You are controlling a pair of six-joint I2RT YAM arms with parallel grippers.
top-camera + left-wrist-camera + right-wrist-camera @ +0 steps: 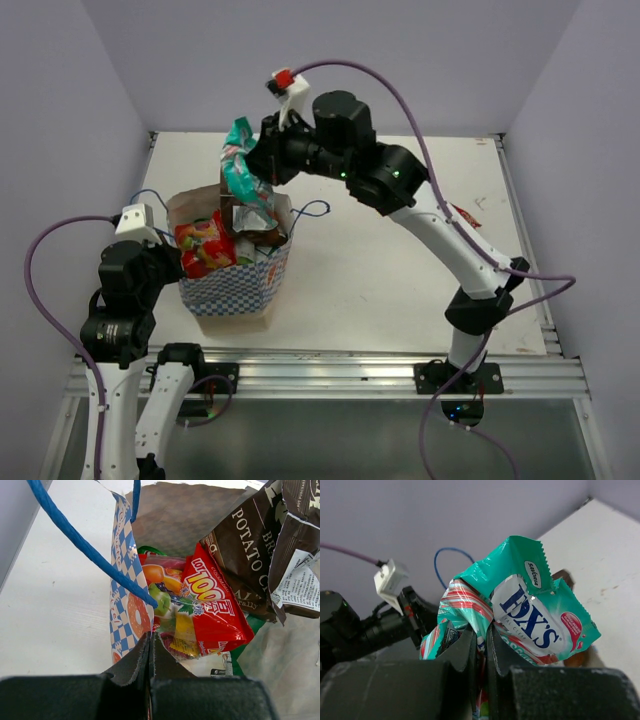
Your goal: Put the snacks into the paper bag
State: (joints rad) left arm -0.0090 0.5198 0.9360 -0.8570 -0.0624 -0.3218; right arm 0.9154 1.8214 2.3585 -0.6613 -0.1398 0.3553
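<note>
The paper bag (235,288) stands upright at the table's left, its mouth open. A red candy pack (205,245) and a brown chip bag (256,222) stick out of it. My right gripper (262,165) is shut on a teal candy pack (238,165) and holds it just above the bag's far rim. In the right wrist view the teal pack (540,615) is pinched and crumpled between the fingers of that gripper (482,635). My left gripper (180,262) is shut on the bag's left rim. The left wrist view shows that gripper (150,642) on the checked wall (122,605), with the red pack (215,610) and brown bag (250,565) inside.
Grey walls close in the table on the left, back and right. An aluminium rail (350,375) runs along the near edge. A blue cord handle (85,550) hangs across the left wrist view. A red snack pack (468,216) lies partly hidden behind the right arm.
</note>
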